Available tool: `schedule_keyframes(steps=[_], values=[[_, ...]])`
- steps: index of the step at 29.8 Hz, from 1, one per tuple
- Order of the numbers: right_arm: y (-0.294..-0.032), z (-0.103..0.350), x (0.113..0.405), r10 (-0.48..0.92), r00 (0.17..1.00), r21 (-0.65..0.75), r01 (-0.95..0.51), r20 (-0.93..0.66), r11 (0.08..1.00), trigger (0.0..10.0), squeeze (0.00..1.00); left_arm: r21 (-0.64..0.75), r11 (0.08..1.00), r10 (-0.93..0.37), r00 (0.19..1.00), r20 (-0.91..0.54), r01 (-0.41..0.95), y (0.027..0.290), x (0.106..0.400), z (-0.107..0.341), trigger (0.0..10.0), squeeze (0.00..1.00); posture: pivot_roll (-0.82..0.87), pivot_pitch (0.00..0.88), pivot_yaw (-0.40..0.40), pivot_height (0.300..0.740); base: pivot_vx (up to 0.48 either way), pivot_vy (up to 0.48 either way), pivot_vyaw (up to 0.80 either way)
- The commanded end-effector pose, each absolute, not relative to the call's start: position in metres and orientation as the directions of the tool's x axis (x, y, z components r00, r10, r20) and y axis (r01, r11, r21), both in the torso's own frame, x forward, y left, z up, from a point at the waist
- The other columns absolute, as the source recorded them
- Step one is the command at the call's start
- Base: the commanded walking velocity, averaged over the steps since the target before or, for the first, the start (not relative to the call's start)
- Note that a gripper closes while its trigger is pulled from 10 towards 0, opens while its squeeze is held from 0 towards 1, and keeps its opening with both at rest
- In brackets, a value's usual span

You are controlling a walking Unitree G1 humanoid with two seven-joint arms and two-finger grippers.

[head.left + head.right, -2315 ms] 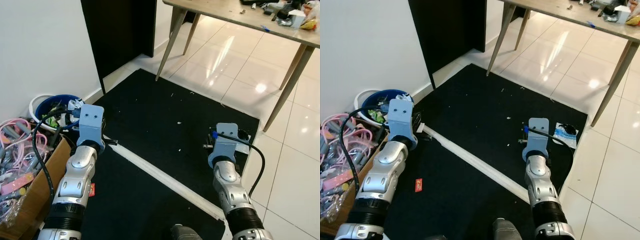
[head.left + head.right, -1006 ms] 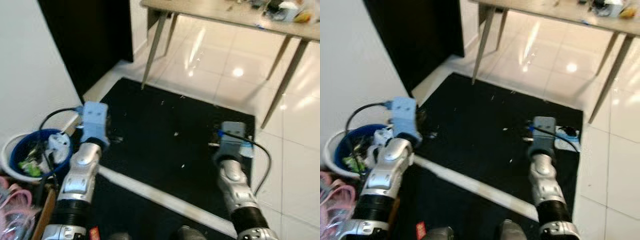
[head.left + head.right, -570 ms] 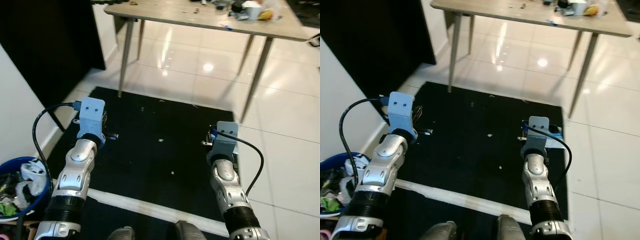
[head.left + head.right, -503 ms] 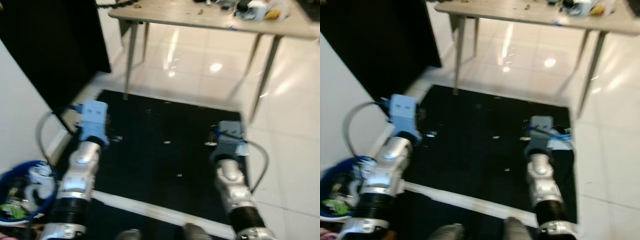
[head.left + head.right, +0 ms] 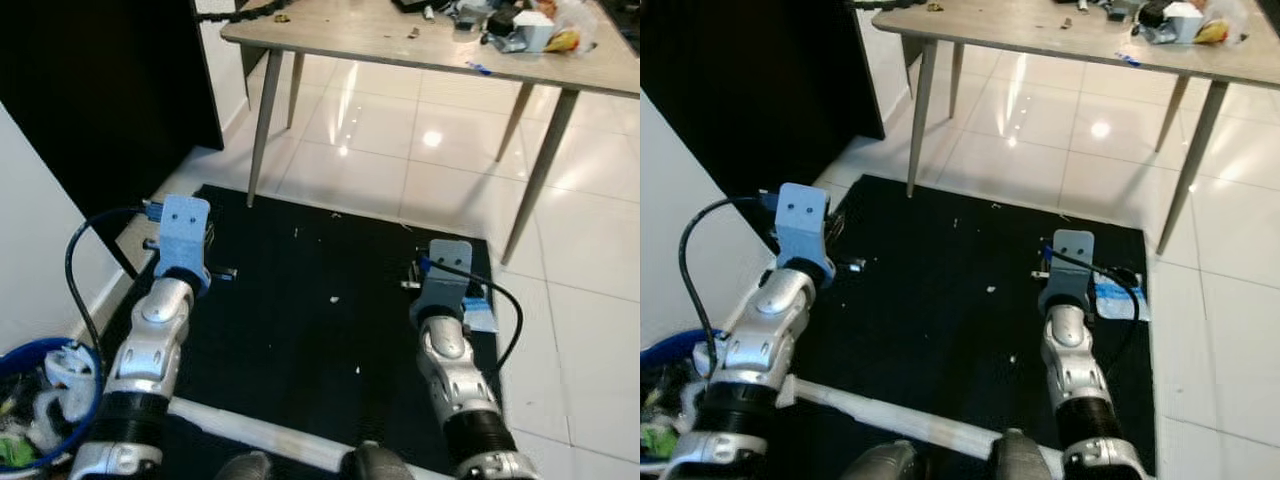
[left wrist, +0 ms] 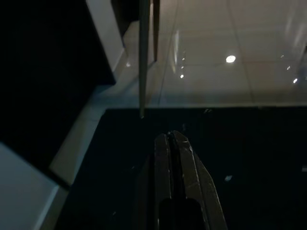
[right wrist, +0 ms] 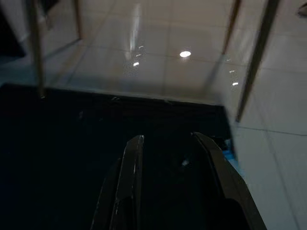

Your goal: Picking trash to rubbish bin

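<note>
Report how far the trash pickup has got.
Done: the blue bin beside the left arm already holds rubbish. In hand: nothing; the left gripper is shut and empty, the right gripper open and empty. Left: a blue-and-white wrapper at the black mat's edge, near the right arm, and white scraps on the mat.

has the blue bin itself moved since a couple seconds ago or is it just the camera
Cannot tell for sure, but likely just the camera. The blue bin sits by the white wall as before; the whole view has swung, black mat included.
</note>
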State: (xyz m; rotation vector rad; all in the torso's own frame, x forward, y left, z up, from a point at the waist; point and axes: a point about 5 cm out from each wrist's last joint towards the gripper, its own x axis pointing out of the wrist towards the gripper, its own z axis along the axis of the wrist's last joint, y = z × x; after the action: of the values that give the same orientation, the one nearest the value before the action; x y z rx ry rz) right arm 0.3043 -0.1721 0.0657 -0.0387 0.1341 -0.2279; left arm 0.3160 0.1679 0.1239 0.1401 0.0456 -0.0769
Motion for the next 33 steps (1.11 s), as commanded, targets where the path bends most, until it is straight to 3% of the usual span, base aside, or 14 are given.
schedule_keyframes(steps=[1, 12, 24, 33], values=[[-0.17, 0.068, 0.305, -0.23, 0.965, -0.028, 0.228, -0.124, 0.973, 10.0, 0.0, 0.142, 0.987, -0.064, 0.995, -0.074, 0.074, 0.173, 0.314, 0.119, 10.0, 0.0, 0.04, 0.082, 0.024, 0.74, 0.341, 0.0, 0.0], [-0.178, 0.069, 0.306, -0.246, 0.961, -0.055, 0.241, -0.128, 0.969, 10.0, 0.0, 0.144, 0.987, -0.065, 0.995, -0.073, 0.075, 0.173, 0.313, 0.119, 10.0, 0.0, 0.04, 0.085, 0.022, 0.74, 0.341, 0.0, -0.68], [-0.179, 0.072, 0.307, -0.25, 0.961, -0.061, 0.245, -0.116, 0.968, 10.0, 0.0, 0.14, 0.987, -0.067, 0.995, -0.076, 0.077, 0.172, 0.313, 0.119, 10.0, 0.0, 0.04, 0.091, 0.025, 0.74, 0.339, 0.0, 0.0], [-0.169, 0.101, 0.32, -0.196, 0.98, -0.05, 0.196, -0.011, 0.979, 10.0, 0.0, 0.141, 0.987, -0.068, 0.997, -0.047, 0.074, 0.17, 0.318, 0.126, 10.0, 0.0, 0.04, 0.082, 0.022, 0.74, 0.341, 0.0, 0.0]])
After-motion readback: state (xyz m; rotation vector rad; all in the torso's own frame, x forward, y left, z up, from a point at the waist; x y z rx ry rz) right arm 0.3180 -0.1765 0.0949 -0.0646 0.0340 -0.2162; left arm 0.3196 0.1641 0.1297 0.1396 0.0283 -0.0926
